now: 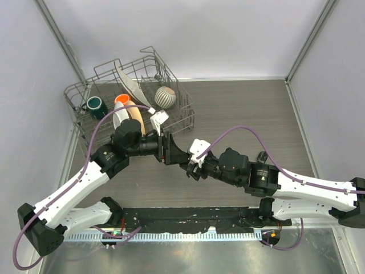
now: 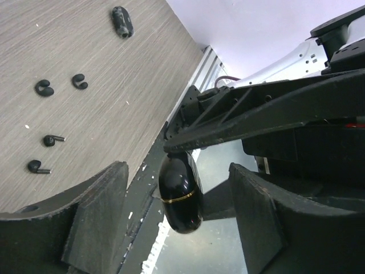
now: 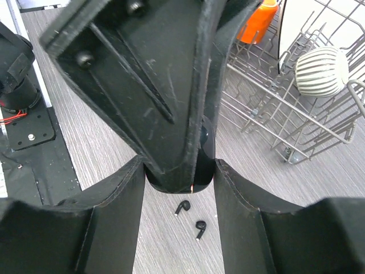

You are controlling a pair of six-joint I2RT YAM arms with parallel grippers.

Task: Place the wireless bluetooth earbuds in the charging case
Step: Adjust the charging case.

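At the near edge of the table [image 1: 239, 114] the two arms reach in from their bases and meet over the middle of the board. The right gripper [image 3: 179, 171] is clamped on the charging case [image 2: 180, 197]. Its two fingers press the glossy black shell from either side, and the case, ringed by a thin gold line, sticks out past their tips. The left gripper [image 2: 178, 182] faces it head-on with its jaws apart. The free end of the case lies between them, with a gap on each side, so neither left finger touches it.

Beyond the case, the earbuds [image 2: 44, 87] lie loose on the wood-grain surface. Four show in the left wrist view, in two rough pairs, none touched by either gripper. The right wrist view shows two of them on the table just past the held case. Farther along lies a dark oblong object [image 2: 121, 21], too blurred to name.

At the far left stands a wire dish rack [image 1: 185, 111] holding a green mug [image 1: 94, 105], an orange cup [image 1: 121, 100], a tilted white plate [image 1: 130, 81] and a ribbed pale ball [image 1: 166, 97].
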